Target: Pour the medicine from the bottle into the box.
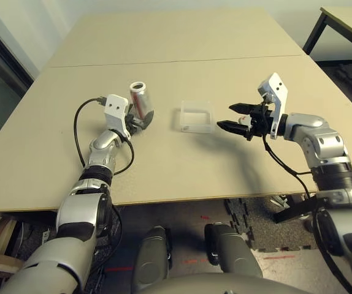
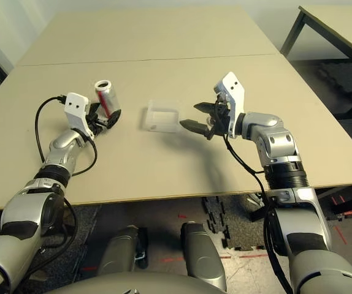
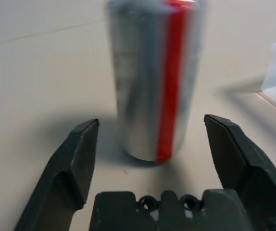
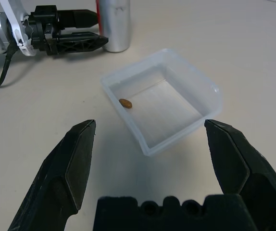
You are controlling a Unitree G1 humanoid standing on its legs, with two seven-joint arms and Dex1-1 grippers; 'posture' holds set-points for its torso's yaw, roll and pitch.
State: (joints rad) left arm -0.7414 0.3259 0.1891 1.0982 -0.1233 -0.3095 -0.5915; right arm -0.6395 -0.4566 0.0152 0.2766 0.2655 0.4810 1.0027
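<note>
Left end effector (image 1: 143, 120) sits low on the counter (image 1: 182, 171), left of centre in the head view, black fingers spread wide either side of the bottle (image 1: 140, 99) and no longer touching it, by the look of the wrist picture, where bare counter shows between each fingertip and the silver wall. And the bottle stands upright, mouth up, red stripe down its side, just left of the box (image 1: 196, 116), which lies flat at mid-frame with a small gap between them. Over on the right of the frame the right end effector (image 1: 238, 118) hovers with its fingers parted too, gripping nothing, tips aimed at the box's near wall from just beside it. A small brown pill (image 4: 125, 103) lies on the box floor. Now, that bottle looks like thin smooth metal: light, rigid, probably slick, so I'd want the pads square across the middle of the body, below the rim, squeezing gently so it neither dents nor spins when tipped. The box is thin clear plastic, surely light enough to skate if nudged; the right arm seems placed to steady it. Room is generous: bare counter stretches toward the top of the frame, the near edge runs well below both arms, and a second table (image 1: 348, 21) in the upper right corner stands far off.
</note>
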